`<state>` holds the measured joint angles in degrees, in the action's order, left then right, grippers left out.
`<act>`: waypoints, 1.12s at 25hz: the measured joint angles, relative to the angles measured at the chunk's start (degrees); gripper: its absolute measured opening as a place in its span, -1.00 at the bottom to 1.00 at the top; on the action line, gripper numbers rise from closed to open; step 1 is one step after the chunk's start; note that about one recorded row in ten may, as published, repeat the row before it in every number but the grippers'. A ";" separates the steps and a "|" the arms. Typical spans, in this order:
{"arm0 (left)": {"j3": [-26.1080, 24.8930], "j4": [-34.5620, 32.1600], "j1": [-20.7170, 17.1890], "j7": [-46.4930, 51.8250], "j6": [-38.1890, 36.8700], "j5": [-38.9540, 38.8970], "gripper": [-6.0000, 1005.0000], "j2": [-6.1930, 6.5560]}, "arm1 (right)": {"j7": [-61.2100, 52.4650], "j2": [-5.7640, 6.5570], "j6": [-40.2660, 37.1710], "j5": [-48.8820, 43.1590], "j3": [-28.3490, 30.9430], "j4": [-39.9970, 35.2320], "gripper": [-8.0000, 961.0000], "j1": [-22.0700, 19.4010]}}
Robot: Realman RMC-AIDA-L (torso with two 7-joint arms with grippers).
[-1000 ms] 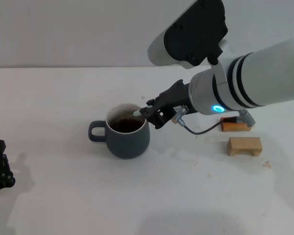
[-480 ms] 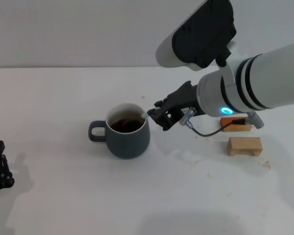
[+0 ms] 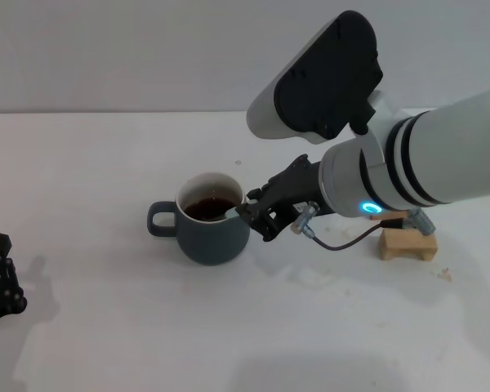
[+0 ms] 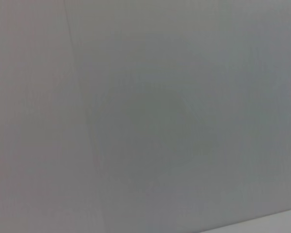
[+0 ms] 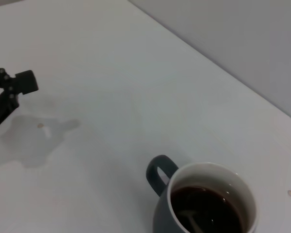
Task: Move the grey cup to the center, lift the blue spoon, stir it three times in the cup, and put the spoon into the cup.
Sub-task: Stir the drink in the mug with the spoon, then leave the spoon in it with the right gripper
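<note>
The right hand (image 3: 247, 211) grips one blue spoon (image 3: 231, 212) dipped into the one grey cup (image 3: 211, 231) just beside it.

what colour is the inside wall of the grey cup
White above the dark liquid, on the grey cup; the right wrist view shows it best.

The grey cup (image 3: 213, 218) stands upright near the middle of the white table, its loop handle pointing toward the robot's left, and it holds dark liquid. The blue spoon (image 3: 231, 211) leans tilted over the cup's right rim, its bowl sunk in the liquid (image 5: 191, 218).
</note>
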<state>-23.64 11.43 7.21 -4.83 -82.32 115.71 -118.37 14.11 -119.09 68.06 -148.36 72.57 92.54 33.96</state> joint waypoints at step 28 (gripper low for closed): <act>-0.35 0.12 -0.70 0.00 -0.92 -0.05 -0.99 0.00 | 0.71 0.09 -5.55 -4.92 -0.28 -4.55 -0.59 2.01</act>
<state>-23.99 11.55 6.51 -4.83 -83.24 115.66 -118.36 14.81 -119.00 62.51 -153.28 72.29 87.99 35.97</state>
